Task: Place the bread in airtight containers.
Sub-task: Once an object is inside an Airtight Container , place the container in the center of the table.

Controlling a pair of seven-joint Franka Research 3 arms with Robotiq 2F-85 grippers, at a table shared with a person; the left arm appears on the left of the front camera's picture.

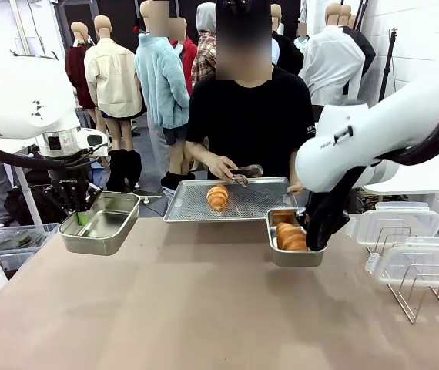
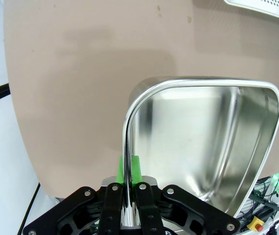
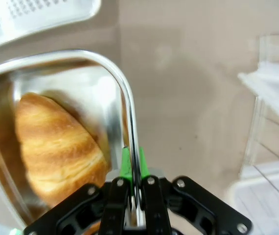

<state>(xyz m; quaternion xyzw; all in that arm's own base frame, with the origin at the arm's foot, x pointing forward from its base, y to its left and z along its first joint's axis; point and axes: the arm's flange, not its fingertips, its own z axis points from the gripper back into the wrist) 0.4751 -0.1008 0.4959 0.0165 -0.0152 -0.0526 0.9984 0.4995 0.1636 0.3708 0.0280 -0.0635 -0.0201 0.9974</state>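
**Both claws clamped on pan walls, one roll boxed and one on the tray**

The left gripper (image 2: 128,169) is closed on the side wall of the left pan (image 1: 105,223), its green pads pinching the thin steel from inside and outside. This pan is held up above the far-left corner of the table (image 1: 189,308), tilted a little, with bare metal inside.

The right gripper (image 3: 132,164) is clamped the same way on the right-hand wall of the right pan (image 1: 296,258), which is right of centre and just near of the perforated tray (image 1: 262,204). One golden roll (image 3: 56,147) lies inside it, against the wall away from the pads.

The second roll (image 1: 218,197) rests on the perforated tray at the far side — well apart from both pans. Just beyond it, the person's hand (image 1: 221,166) holds a pair of tongs (image 1: 244,174) over the tray.

Clear lids (image 1: 398,223) are stacked at the right edge of the table, with a wire rack (image 1: 423,293) nearer the robot.
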